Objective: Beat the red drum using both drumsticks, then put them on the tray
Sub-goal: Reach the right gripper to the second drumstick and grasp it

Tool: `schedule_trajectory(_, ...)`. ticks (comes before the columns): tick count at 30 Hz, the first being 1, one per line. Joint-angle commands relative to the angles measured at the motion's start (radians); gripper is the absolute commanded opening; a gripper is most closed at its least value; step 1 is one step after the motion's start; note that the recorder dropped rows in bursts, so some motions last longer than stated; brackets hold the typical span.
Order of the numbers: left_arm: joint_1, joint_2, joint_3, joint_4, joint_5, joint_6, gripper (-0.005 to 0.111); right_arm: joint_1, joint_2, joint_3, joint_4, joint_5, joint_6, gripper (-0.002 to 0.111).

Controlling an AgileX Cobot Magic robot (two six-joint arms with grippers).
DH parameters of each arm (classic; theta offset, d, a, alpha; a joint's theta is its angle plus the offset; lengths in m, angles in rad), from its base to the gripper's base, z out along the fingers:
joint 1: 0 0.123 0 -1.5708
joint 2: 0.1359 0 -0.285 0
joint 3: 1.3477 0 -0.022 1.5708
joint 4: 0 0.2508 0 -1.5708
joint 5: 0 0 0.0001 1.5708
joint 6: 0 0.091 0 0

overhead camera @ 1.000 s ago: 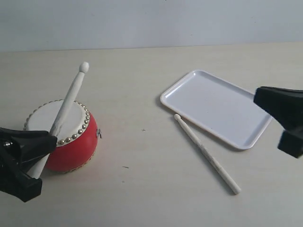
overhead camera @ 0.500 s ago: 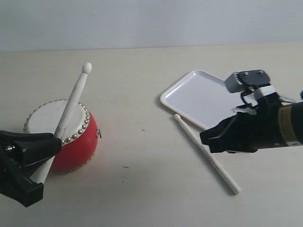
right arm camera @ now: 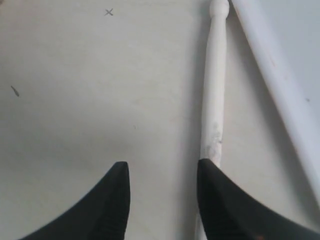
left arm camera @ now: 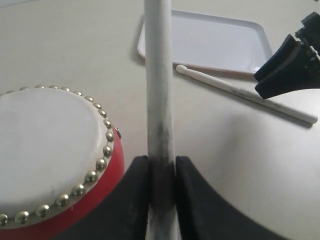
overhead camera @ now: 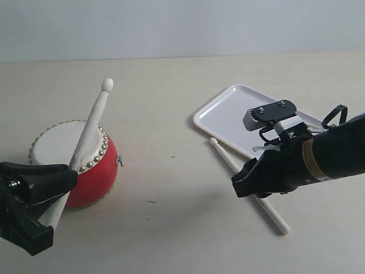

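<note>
Right tool [overhead camera: 249,185] has lowered toward the lying drumstick [overhead camera: 227,157].

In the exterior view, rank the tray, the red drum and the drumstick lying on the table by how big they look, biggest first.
1. tray, partly hidden yet widest spread.
2. red drum.
3. drumstick on the table: longer than the drum is wide, but so thin it covers least.
</note>
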Motion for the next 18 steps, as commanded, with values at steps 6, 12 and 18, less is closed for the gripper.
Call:
schedule_trajectory(6, 0.002, 0.004, 0.003, -0.003, -0.015, -0.007, 0.000, 0.004, 0.000, -0.003, -0.123, 0.009, 0.174, 0.043)
schedule_trajectory(12, 0.002, 0.004, 0.003, -0.003, -0.013, -0.007, 0.000, 0.004, 0.013, -0.003, -0.123, 0.061, 0.165, 0.041)
schedule_trajectory(18, 0.002, 0.004, 0.003, -0.003, -0.013, -0.007, 0.000, 0.004, 0.074, -0.039, -0.123, 0.105, 0.144, 0.041)
